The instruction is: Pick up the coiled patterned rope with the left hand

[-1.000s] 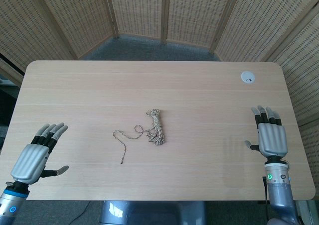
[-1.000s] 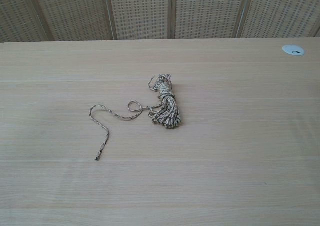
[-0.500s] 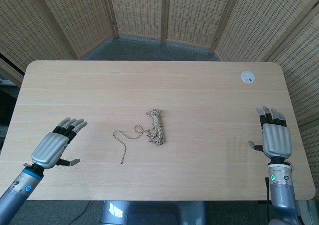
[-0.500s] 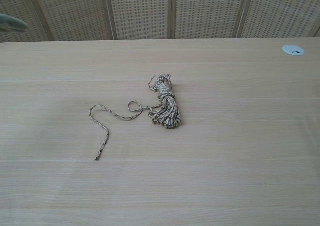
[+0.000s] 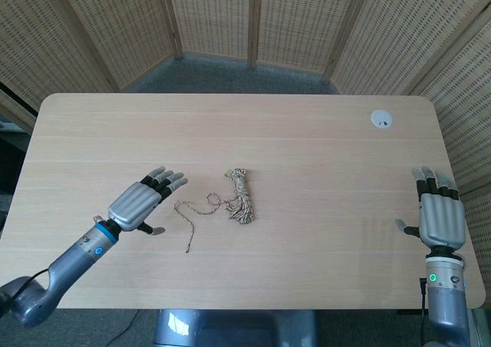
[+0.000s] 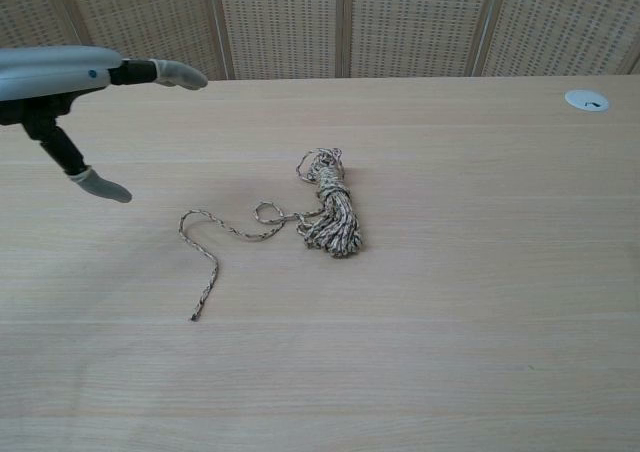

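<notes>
Approaching the rope (image 5: 241, 197): the step in hand appears to be the reach, with nothing grasped yet. Nearest the robot, the right hand (image 5: 439, 215) hangs flat and spread over the table's (image 5: 307, 140) near right edge, well apart from the rope and holding nothing. The left hand (image 5: 143, 202) hovers left of the rope, fingers extended and loosely parted, thumb (image 6: 98, 184) hanging below, empty; its fingertips (image 5: 170, 180) lie near the rope's loose tail (image 5: 188, 228) but do not touch it. The rope rests mid-table: a short, tightly wound hank of thin mottled tan-and-brown cord, bound round its middle, splaying into loops at its near end. From it a single strand runs left through a small ring-shaped kink, arches, and trails toward the robot to a dark tip. The tabletop is pale, smooth wood-grain laminate with rounded corners. Judged from this, the next move calls for carrying the left hand rightward past the tail to the hank, lowering, and closing around the bound middle; the slack tail will likely drag. Far right of the rope, a white round grommet (image 5: 381, 118) sits in the tabletop; beyond stand woven cane screens (image 5: 215, 17).
</notes>
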`<state>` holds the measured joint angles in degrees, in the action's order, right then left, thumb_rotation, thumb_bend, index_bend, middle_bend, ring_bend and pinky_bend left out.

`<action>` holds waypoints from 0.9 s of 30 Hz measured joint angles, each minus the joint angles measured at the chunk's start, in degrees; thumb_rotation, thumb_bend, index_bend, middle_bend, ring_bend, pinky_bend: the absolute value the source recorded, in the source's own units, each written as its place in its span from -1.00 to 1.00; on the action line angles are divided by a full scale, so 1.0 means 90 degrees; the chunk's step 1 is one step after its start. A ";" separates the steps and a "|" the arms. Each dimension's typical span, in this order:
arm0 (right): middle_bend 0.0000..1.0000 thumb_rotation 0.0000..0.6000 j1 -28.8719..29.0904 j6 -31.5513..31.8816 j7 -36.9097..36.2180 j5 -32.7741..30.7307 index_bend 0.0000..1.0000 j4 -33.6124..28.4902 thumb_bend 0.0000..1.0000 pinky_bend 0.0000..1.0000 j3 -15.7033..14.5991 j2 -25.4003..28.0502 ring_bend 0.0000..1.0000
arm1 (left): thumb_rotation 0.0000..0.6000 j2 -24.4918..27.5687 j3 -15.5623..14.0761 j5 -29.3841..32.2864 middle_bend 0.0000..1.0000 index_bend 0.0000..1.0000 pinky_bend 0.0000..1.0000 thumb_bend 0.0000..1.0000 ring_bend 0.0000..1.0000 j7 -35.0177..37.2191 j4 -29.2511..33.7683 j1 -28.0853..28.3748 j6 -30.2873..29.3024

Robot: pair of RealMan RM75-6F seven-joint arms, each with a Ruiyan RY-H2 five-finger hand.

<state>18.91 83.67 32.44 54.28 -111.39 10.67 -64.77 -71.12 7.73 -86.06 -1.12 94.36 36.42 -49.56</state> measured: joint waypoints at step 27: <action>-1.00 1.00 -0.0553 0.0513 -0.0346 -0.0021 -1.00 -0.0084 -0.70 -1.00 0.0046 0.0365 -1.00 | 1.00 -0.2841 0.0229 0.0424 -1.00 -1.00 -1.00 -0.71 -1.00 0.0251 -0.3312 0.2461 0.1986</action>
<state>13.93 88.28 29.32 54.09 -112.14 11.09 -61.48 -96.69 9.79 -82.24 1.14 64.55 58.57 -31.69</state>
